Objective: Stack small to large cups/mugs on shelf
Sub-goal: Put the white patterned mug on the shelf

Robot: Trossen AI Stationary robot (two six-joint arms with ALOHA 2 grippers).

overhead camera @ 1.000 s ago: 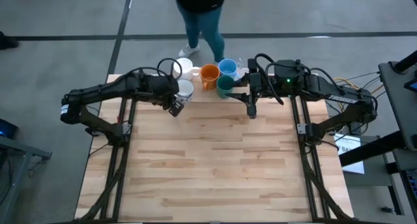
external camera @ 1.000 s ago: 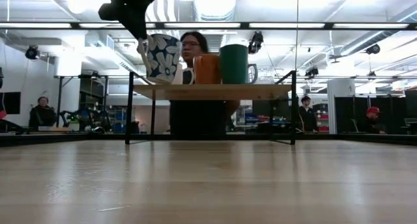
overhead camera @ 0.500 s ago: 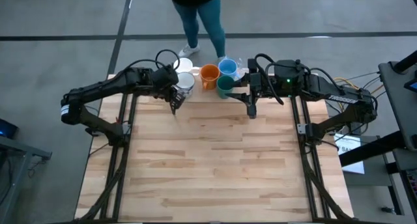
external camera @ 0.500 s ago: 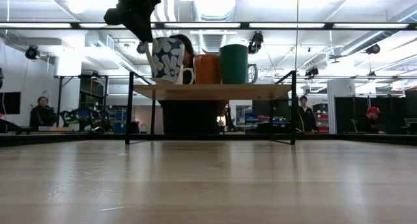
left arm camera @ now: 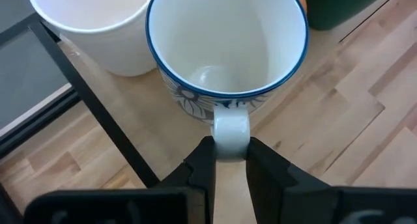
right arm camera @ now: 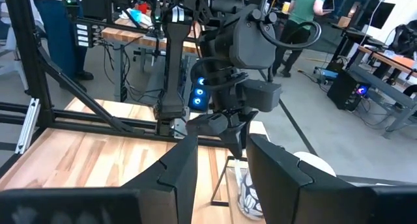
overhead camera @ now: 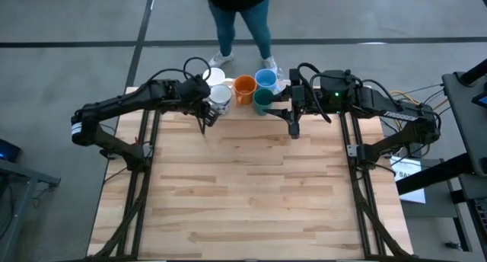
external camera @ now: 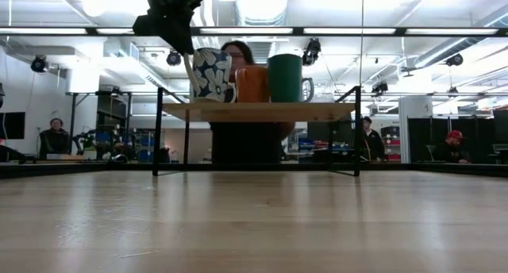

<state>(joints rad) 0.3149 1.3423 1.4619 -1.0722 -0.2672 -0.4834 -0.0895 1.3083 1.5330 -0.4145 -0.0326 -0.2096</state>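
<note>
desk (overhead camera: 251, 186): carrying the shelf along its far edge, so the arms are reaching forward to work there.
shelf (external camera: 262, 111): standing raised on thin black legs; the mugs are sitting in a row on its wooden top, which looks like the sorting line.
right arm: waiting beside the shelf's right end, right gripper (overhead camera: 294, 129) hanging with fingers apart and holding nothing, probably keeping clear.
left gripper (left arm camera: 229, 160): clamping both fingers on the patterned mug's handle, so the cup is staying upright while being placed.
green cup (external camera: 285, 78): standing at the row's right end.
orange mug (external camera: 252, 84): standing next to the green cup, toward the left.
patterned mug (left arm camera: 226, 45): sitting at the shelf's left part, just beside the orange mug; whether its base is fully resting i cannot tell.
white mug (left arm camera: 91, 25): standing close behind the patterned mug.
</note>
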